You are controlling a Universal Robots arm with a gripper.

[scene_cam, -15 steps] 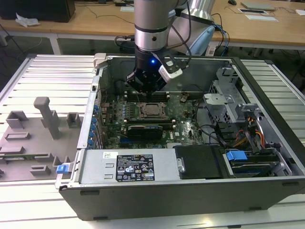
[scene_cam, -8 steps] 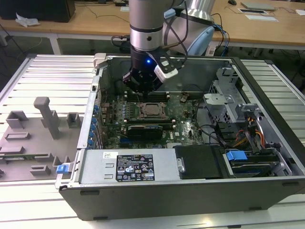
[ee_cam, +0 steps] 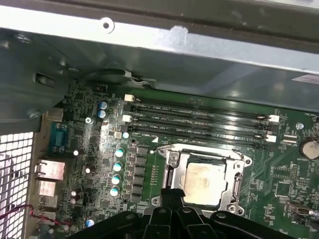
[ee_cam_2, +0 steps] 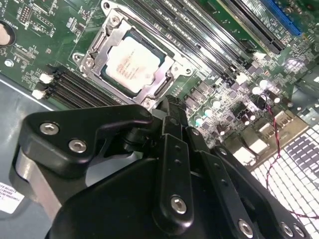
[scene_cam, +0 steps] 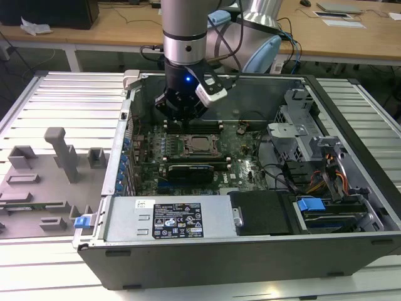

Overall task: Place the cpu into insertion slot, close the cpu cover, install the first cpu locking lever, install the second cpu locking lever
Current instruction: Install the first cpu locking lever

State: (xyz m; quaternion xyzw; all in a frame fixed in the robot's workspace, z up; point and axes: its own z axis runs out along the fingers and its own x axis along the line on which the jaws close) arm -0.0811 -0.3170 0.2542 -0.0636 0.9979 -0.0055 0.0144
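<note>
The gripper (scene_cam: 182, 120) hangs near the cpu (scene_cam: 199, 144) in the exterior view. The second wrist view shows it pinched shut, empty, at the edge of the cpu cover (ee_cam_2: 164, 82), which lies over the chip. Judging by the first wrist view, lever pushes should stay off the chip.

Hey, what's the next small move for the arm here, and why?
Probably lower the gripper a little toward the near edge of the cpu cover, to begin latching it down. The cpu lies seated, the cover sits flat around it, and the gripper hangs just above that edge. Whether it is latched yet, I cannot tell.
</note>
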